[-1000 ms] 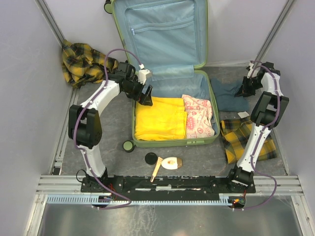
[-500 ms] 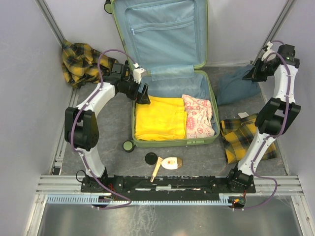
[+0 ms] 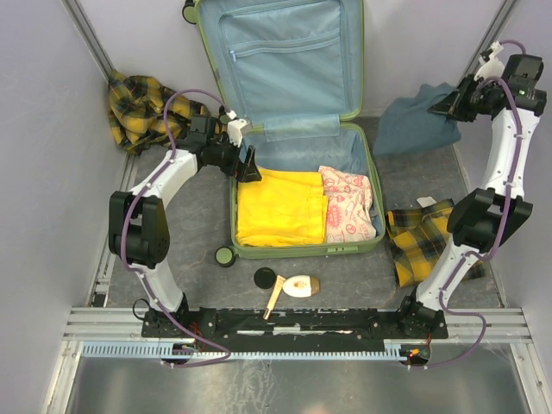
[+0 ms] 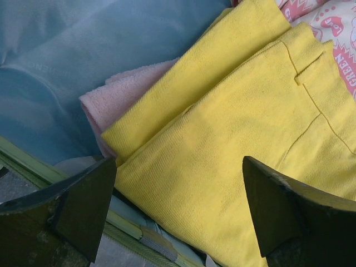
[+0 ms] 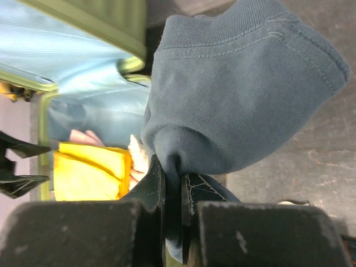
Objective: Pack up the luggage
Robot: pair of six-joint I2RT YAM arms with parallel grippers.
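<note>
your right fingers (image 5: 151, 186) clenched the limp blue sweatshirt (image 5: 250, 94); left fingers (image 4: 72, 206) hung released over the luggage (image 3: 285, 52), whose stiff shell probably wanted a rim grip

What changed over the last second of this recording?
The right end effector, shut on the blue sweatshirt, lifted it and carried it toward the far right corner. The left end effector, open, drew slightly left at the luggage's left rim. The yellow clothes inside stayed put.
</note>
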